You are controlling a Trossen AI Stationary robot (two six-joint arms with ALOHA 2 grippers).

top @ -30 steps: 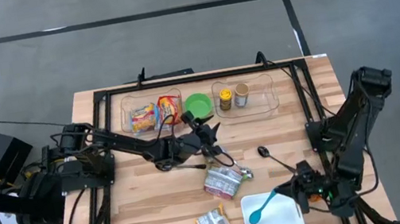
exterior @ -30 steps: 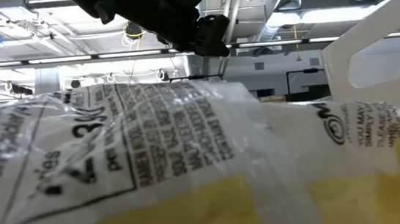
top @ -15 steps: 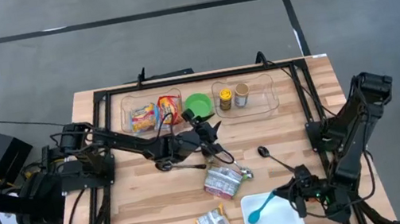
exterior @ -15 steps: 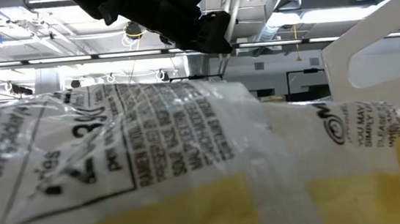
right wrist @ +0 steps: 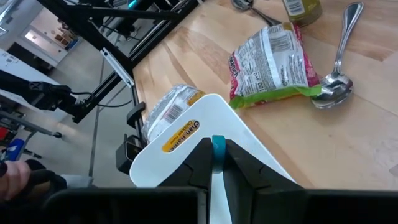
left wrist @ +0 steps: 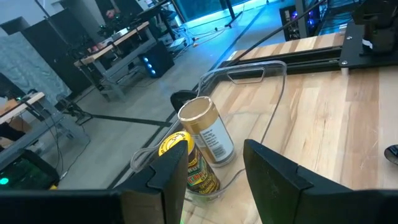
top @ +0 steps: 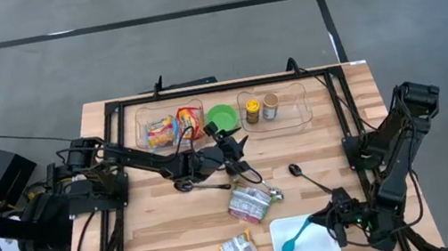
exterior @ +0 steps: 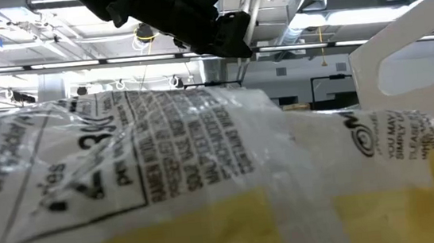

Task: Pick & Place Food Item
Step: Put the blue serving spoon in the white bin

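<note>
Care matters: right claw (top: 334,219) pinches the turquoise plastic spoon (top: 293,236) over the white rectangular plate (top: 305,240); lower it gently. Left claw (top: 227,134) hovers spread near the clear tray (top: 275,106); green-pink snack packet (top: 250,202) lies mid-surface.

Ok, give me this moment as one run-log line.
left gripper: jaws open, empty, near green bowl | right gripper: jaws shut on teal spoon, over white plate | snack packet: on table
</note>
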